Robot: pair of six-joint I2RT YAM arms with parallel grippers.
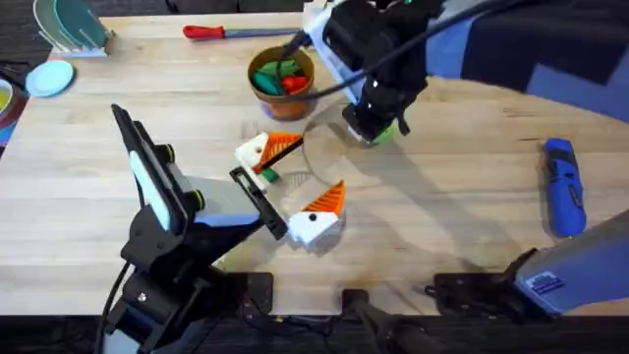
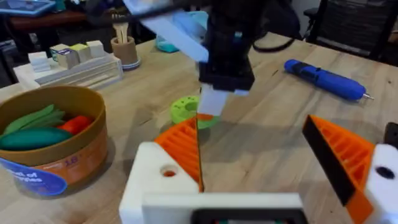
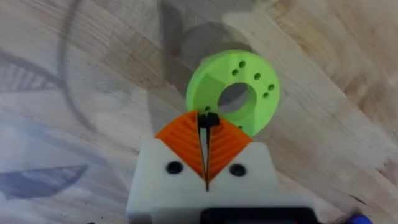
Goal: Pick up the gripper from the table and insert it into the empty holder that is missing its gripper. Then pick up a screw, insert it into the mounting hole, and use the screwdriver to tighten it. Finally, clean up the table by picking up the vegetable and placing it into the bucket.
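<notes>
Orange pads point(image 3: 186, 142) of my right gripper point(image 3: 208, 122) pinch what looks like a small black screw point(image 3: 209, 117) over the green disc point(image 3: 249, 68); next, I judge, careful alignment with the holder point(image 2: 149, 186) mounting hole.

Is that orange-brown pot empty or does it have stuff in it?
Not empty: the bucket holds green and red toy vegetables, seen from overhead and the left wrist.

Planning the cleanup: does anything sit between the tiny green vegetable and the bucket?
Yes. In the overhead view, one of the left gripper's open jaws, white with an orange pad, lies right beside the vegetable, on the side toward the bucket.
</notes>
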